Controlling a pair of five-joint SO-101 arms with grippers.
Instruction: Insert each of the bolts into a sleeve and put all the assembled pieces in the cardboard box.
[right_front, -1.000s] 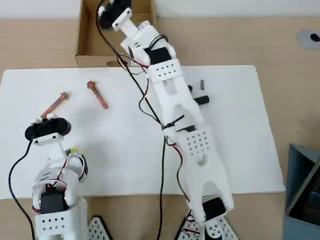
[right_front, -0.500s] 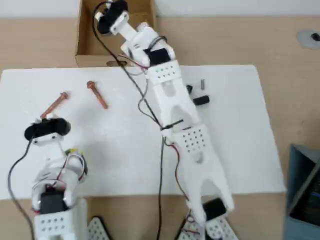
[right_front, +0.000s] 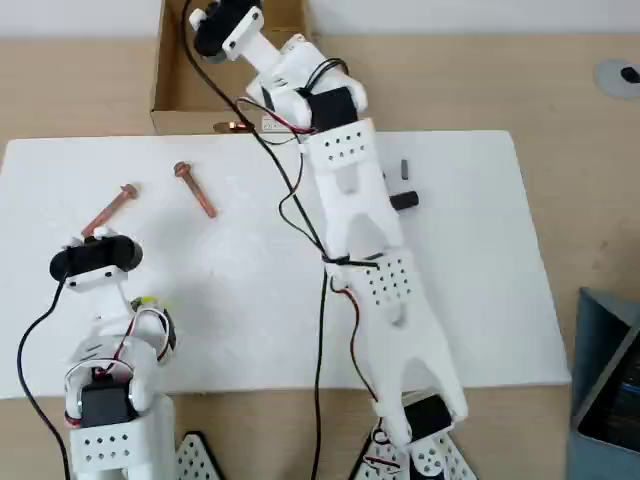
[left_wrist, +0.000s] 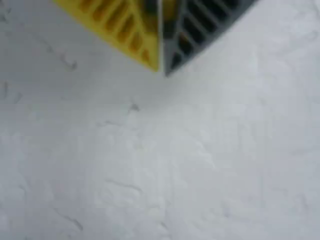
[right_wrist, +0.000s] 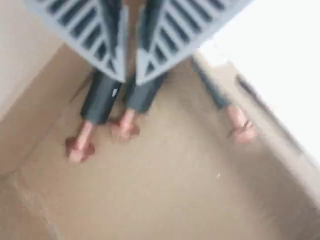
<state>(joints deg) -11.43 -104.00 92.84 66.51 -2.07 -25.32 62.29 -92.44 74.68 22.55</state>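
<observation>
High view:
- The right arm (right_front: 350, 200) is reaching across the white mat (right_front: 250, 320), wrist over the cardboard box (right_front: 168, 100) at the far edge of the tabletop (right_front: 520, 80).
- Across the last second the wrist is swinging a little sideways, then pushing deeper over the box; the forearm is shifting with it.
- The left arm (right_front: 95, 262) is sitting folded near the mat's near corner, unmoved.
- Two loose bolts, one (right_front: 110, 210) just beyond it and one (right_front: 195, 190) nearby, are lying as before.
- So are a black sleeve (right_front: 403, 200) and a smaller grey sleeve (right_front: 405, 168) beside the right arm.

Left wrist view:
- The left claw (left_wrist: 161, 67) is hanging over bare mat, tips pressed together, pinching nothing.

Right wrist view:
- The right claw (right_wrist: 130, 75) is hovering inside the box, jaws drawn almost together with a thin slit and nothing seen between them.
- Three assembled pieces are lying on the box floor: two ( (right_wrist: 97, 110), (right_wrist: 142, 97)) just under the tips, a third (right_wrist: 235, 122) by the wall.

Judgement: the latest drop-off looks done; two bolts and two sleeves are waiting.
</observation>
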